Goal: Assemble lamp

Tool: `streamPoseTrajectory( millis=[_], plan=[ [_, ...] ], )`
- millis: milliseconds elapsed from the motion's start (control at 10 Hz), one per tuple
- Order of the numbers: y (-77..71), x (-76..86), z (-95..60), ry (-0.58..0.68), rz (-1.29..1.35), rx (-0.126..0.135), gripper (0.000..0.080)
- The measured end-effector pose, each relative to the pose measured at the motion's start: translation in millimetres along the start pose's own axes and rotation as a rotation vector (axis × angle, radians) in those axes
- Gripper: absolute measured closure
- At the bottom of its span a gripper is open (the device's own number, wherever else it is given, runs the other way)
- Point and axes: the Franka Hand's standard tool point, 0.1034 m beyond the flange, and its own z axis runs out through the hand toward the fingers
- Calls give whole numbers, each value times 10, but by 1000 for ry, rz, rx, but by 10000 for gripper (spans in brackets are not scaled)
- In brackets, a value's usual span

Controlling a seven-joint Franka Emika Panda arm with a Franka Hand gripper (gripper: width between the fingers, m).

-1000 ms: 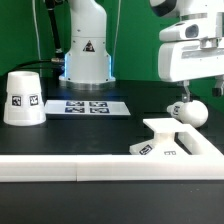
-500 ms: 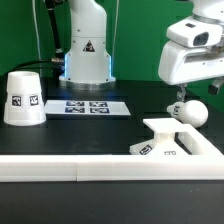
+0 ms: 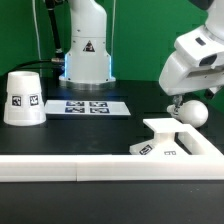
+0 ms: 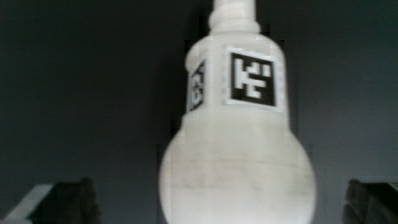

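Lamp parts lie unassembled on the black surface [image 3: 120, 128], each apart from the others. Bulb [image 3: 192, 111]: on its side at the exterior view's right, round head toward that edge, just behind the flat square base [image 3: 172, 140]. Contact between the two cannot be confirmed. Shade [image 3: 21, 97]: standing wide end down at the exterior view's left, well apart from both. Marker board [image 3: 88, 105]: flat on the surface between shade and bulb, in front of the arm's pedestal [image 3: 86, 50]. Long white rail [image 3: 60, 168]: runs across the front, with the base just behind it. Claw [image 4: 217, 205]: released, poised over the bulb, wrist tilted. The wrist view shows the bulb lengthwise between the two dark fingers [image 4: 64, 200], with a clear gap on each side and neither finger touching it. Two square tags on the bulb's neck face the camera.
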Motion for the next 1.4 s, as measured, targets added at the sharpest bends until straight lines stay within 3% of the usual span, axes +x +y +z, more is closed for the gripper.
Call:
streamPoseTrajectory(
  millis=[300, 500, 600, 1400],
  plan=[
    [39, 22, 66, -199, 26, -28, 101],
    [24, 60, 141, -335, 56, -28, 101],
    [21, 133, 163, -327, 74, -28, 101],
    [112, 229, 375, -290, 114, -20, 129]
  ],
)
